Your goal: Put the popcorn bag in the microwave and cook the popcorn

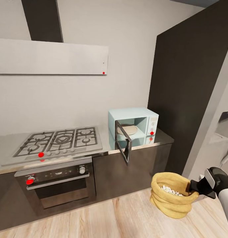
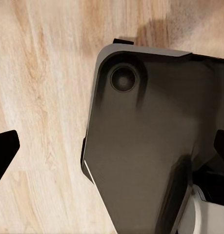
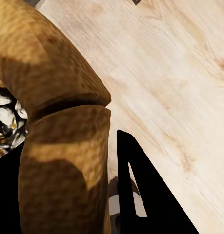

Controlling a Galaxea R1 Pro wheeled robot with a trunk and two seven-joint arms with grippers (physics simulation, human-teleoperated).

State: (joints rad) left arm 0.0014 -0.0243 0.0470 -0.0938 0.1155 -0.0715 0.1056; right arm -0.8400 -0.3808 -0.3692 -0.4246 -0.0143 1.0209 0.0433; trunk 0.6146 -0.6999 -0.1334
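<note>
I hold the popcorn bag (image 1: 171, 195) by its rolled rim in the right tool (image 1: 194, 187), closed on it, above the floor. The microwave (image 1: 133, 128) stands on the counter (image 1: 77, 155), ahead and leftward, door open. Left tool (image 2: 112, 151): wide apart, empty.

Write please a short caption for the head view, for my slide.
Right gripper holds the popcorn bag above the wooden floor, facing the open microwave.
</note>
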